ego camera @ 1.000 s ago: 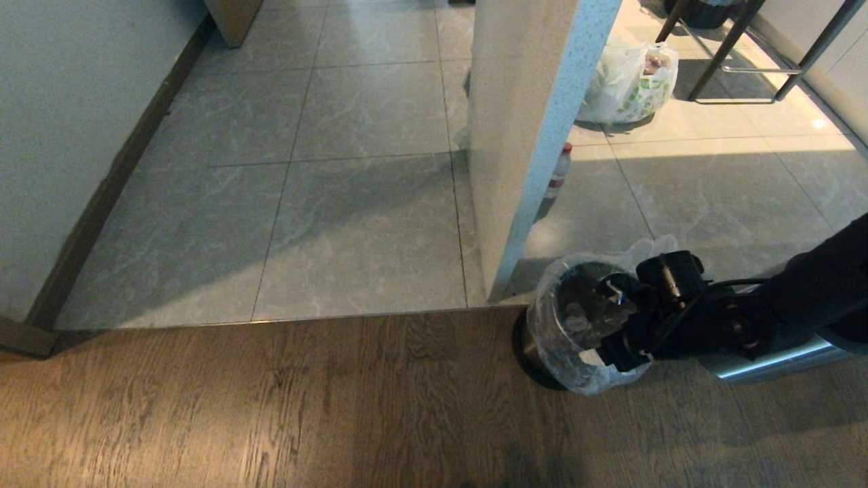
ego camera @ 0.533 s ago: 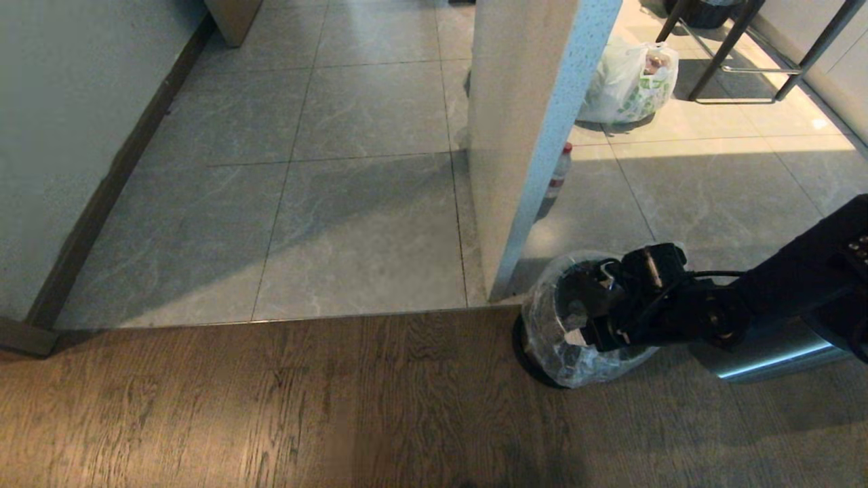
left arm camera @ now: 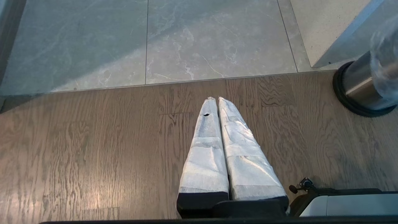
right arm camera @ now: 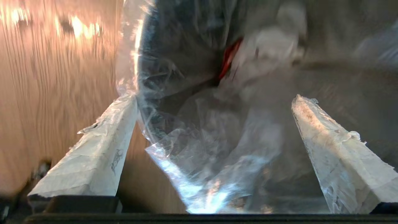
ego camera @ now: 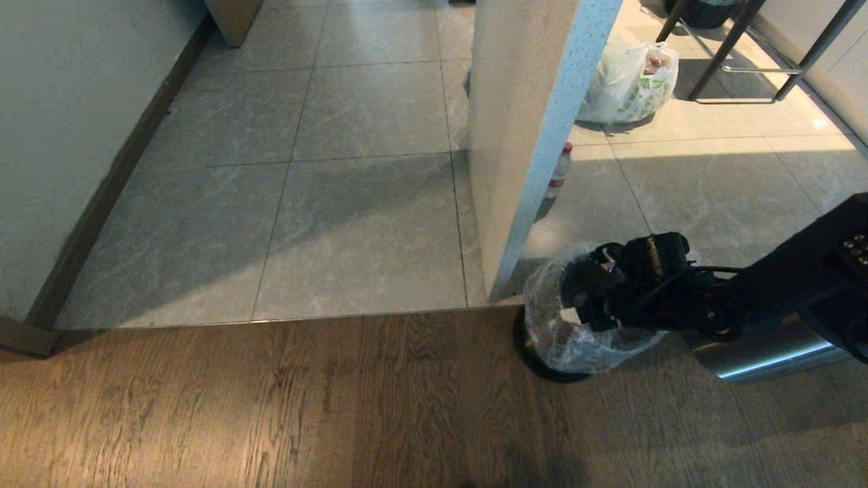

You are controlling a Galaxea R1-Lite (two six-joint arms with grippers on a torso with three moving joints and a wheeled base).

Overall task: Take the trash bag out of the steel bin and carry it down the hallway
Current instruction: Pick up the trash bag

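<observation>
The right gripper [right arm camera: 214, 102] stands with its two white-wrapped fingers [right arm camera: 96, 149] spread wide and nothing clamped between them. In the right wrist view one finger lies outside the bin's edge, over the wood floor, and the other inside, so the crinkled clear trash bag [right arm camera: 199, 149] and its folded-over rim fall in the gap. Deeper in the bag shows pale rubbish with a red streak, too blurred to name.

In the head view the right gripper [ego camera: 583, 298] sits at the mouth of the steel bin [ego camera: 536, 349], lower right of the frame, with the black arm reaching in from the right edge. The trash bag [ego camera: 553, 332] is seated in the bin, draped over its rim. The bin stands on the dark wood-plank floor [ego camera: 271, 407], just beside the corner of a pale speckled pillar [ego camera: 529, 102], at the seam with the grey tiled floor [ego camera: 339, 203]. Upper right, a white bag with green print [ego camera: 627, 81] rests on the tiles.

The left gripper [left arm camera: 216, 102] hangs over the wood planks with its fingers pressed together and empty, well apart from the steel bin [left arm camera: 357, 84].
</observation>
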